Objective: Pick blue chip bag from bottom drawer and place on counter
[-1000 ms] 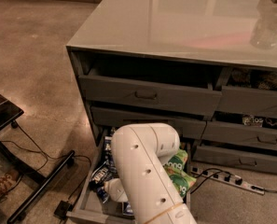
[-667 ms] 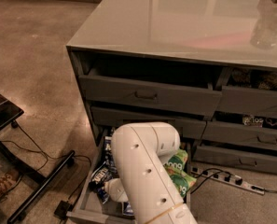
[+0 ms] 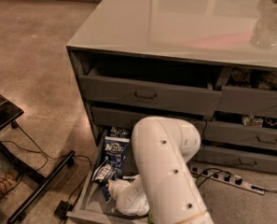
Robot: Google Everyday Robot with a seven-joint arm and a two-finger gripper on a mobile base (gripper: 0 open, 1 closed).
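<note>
White arm (image 3: 166,171) shifted right; blue foil chip bag (image 3: 115,149) now exposed in dark grey bottom drawer (image 3: 84,196). Your tool (image 3: 111,186) beside it, state: cannot tell.

End effector (image 3: 111,186) down in bottom drawer (image 3: 84,200), nr blue chip bag (image 3: 115,149); arm (image 3: 168,171) covers its rt side.

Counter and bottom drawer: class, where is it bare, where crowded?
Bare: the counter, left and centre, up to its front edge. Crowded: its right edge, with clear items; the bottom drawer, with blue chip bags and gripper.
</note>
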